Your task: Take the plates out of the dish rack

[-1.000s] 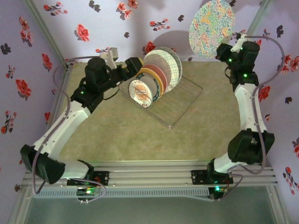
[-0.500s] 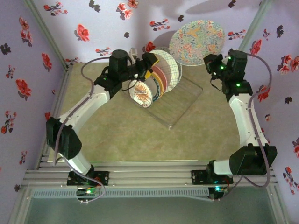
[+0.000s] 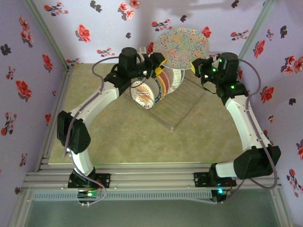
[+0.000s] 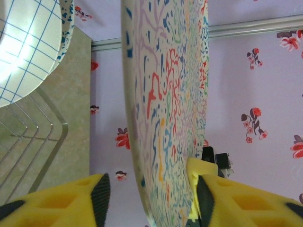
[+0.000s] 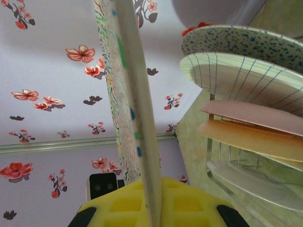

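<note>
A round plate with a many-coloured squiggle pattern point(image 3: 182, 47) hangs in the air above the back of the dish rack point(image 3: 184, 106). My right gripper point(image 3: 193, 65) is shut on its right rim; seen edge-on, the plate point(image 5: 135, 94) runs straight into that gripper point(image 5: 154, 203). My left gripper point(image 3: 158, 64) straddles the opposite rim. In the left wrist view the plate point(image 4: 165, 94) touches the right pad, while a gap remains at the left pad, so this gripper point(image 4: 149, 189) is open. Several plates stand in the rack: grid-patterned point(image 3: 175, 75), pink, orange, and a small sunburst one point(image 3: 144, 94).
The clear rack lies diagonally on the olive mat point(image 3: 118, 137), its near half without plates. Flowered walls point(image 3: 71, 28) close in the back and sides. In the right wrist view the racked plates point(image 5: 246, 75) sit just to the right of the held plate.
My right arm swung the colourful plate left and down from the back right corner. My left arm reached across to it and its jaws narrowed around the rim.
</note>
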{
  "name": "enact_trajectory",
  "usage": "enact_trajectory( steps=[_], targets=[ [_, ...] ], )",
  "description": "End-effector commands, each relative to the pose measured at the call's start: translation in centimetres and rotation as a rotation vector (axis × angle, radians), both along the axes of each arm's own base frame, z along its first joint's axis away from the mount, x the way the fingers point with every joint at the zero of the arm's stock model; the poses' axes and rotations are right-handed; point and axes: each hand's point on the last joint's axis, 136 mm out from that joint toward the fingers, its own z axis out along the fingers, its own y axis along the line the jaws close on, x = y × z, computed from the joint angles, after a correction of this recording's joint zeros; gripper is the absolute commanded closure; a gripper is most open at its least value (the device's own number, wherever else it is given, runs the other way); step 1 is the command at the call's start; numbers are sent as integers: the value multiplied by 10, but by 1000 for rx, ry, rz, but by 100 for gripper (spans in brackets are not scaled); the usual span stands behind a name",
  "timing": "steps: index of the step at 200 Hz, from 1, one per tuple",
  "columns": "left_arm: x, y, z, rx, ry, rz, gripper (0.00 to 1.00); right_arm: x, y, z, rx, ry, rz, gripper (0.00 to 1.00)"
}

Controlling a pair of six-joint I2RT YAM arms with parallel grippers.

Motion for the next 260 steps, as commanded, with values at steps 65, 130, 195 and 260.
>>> enact_trajectory(
  steps=[65,130,195,260],
  targets=[
    [4,-3,13,-10,-54,8,66,-13,21,20,52,-28,81,100],
    [3,1,14,12,-72,22,100,-12,21,20,30,-38,85,100],
    [7,51,44,-23,-147,94,100,-30,13,40,-173,-178,97,19],
    [28,172,-2,26,-85,317,100,-85,34,44,-623,-393,177,1]
  ],
)
